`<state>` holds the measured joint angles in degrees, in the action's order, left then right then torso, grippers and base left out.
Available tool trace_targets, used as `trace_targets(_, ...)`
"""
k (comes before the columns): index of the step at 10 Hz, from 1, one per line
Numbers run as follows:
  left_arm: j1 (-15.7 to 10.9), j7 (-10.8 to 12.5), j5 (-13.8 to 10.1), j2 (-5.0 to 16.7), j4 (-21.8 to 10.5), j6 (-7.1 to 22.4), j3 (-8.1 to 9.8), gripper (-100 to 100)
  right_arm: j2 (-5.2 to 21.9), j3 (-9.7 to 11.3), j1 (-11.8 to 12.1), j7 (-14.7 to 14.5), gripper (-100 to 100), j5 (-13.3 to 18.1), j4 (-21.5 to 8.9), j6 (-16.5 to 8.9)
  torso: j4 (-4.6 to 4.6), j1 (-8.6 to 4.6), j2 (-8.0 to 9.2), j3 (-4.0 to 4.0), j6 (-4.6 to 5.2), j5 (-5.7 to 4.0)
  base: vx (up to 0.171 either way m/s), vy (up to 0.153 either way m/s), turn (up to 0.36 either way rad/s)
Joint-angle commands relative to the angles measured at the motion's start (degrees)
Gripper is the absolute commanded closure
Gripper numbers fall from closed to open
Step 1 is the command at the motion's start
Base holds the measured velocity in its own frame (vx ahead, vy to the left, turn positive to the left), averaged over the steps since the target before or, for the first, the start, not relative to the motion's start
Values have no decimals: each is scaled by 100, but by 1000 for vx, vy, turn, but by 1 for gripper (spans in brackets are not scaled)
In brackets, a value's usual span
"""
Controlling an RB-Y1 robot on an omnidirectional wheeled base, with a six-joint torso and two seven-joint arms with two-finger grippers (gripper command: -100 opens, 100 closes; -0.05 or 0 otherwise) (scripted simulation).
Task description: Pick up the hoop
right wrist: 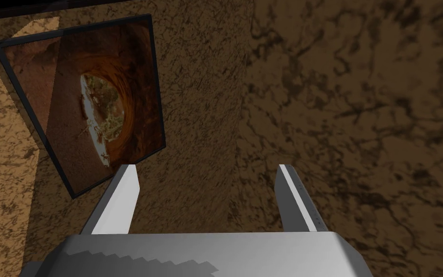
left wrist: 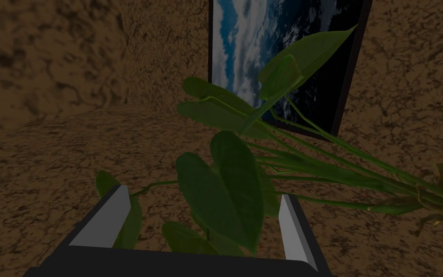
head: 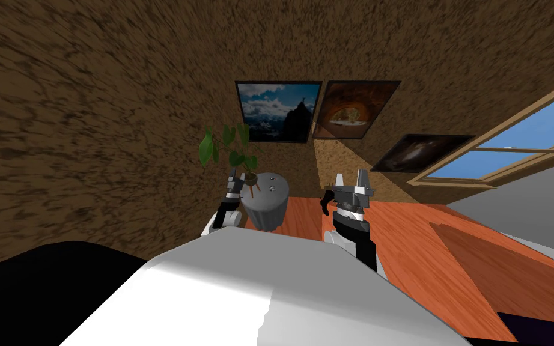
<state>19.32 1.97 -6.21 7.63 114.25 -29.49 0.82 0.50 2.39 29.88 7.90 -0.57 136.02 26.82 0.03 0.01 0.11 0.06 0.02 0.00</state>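
- Left gripper: fingers are spread wide, about a third of the wrist view apart. Nothing is gripped.
- Broad-leaved green plant with thin stems: its leaves are seen between and in front of the left fingers. One large leaf hangs in the gap and a smaller one is half hidden behind one finger. Contact between leaf and blade cannot be told.
- The plant's stems are bunched to one side of the gripper, where they are cut off at the picture's edge.
- Grey ribbed cylinder with a flat top: seen in the head view just beside the left gripper. Its lower part is hidden by the robot's body.
- Small brown-orange shape at the plant's base, on the cylinder's edge: too small to be identified.
- Hoop: its place cannot be told from these pictures.
- Right gripper: held up over the orange wooden floor, well apart from the cylinder. Its fingers are wide apart and nothing is held.
- Framed mountain-and-cloud picture: hung on the mottled brown wall behind the plant and partly covered by leaves.
- Black area at the lower left: nothing is drawn there.
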Motion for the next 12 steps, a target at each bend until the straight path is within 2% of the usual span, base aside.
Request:
trace_targets(1, -32, 8, -20, 34, -237, -21, 12, -100, 0, 0, 0, 0, 0, 0, 0, 0, 0, 0, 0, 0, 0, 0, -31, 2, -70)
trace_targets(4, -278, 36, -98, 140, -756, -38, 78, -100, 0, 0, 1, 0, 0, 0, 0, 0, -1, 2, -4, -2, -4, 1, -24, -2, -115)
trace_targets(5, -278, 36, -98, 140, -820, -38, 78, -100, 0, 0, 0, 0, 0, 0, 0, 0, -1, 0, -3, -2, -2, 0, -21, -2, -85)
trace_targets(6, -407, 53, -139, 189, -1055, -46, 111, -100, 0, 0, 1, 0, 0, 0, 0, 0, -1, 1, -5, -2, -4, 0, -24, -7, -149)
trace_targets(7, -407, 53, -139, 189, -1125, -46, 111, -100, 0, 0, 0, 0, 0, 0, 0, 0, -1, 0, -4, -2, -2, 0, -20, -5, -79)
trace_targets(8, -539, 71, -183, 237, -1319, -53, 144, -100, 0, -1, 1, 0, 0, 0, 0, 0, -1, 1, -5, -2, -5, 0, -18, -9, -112)
trace_targets(9, -539, 71, -183, 237, -1437, -53, 144, -100, 0, 0, 1, 0, 0, 0, 0, 0, -1, -1, -6, -3, -3, 0, -17, -7, -86)
trace_targets(10, -674, 90, -228, 282, -1643, -59, 177, -100, 0, 0, 1, 0, 0, 0, 0, 0, -1, 0, -6, -3, -4, 0, -23, -11, -158)
trace_targets(11, -674, 90, -228, 282, -1755, -59, 177, -100, 0, 0, 1, 0, 0, 0, 0, 0, -1, -1, -5, -3, -3, 0, -20, -6, -87)
trace_targets(12, -809, 111, -274, 327, -1891, -66, 211, -100, 0, -1, 1, 0, 0, 0, 0, 0, -1, 0, -5, -2, -5, 0, -21, -12, -136)
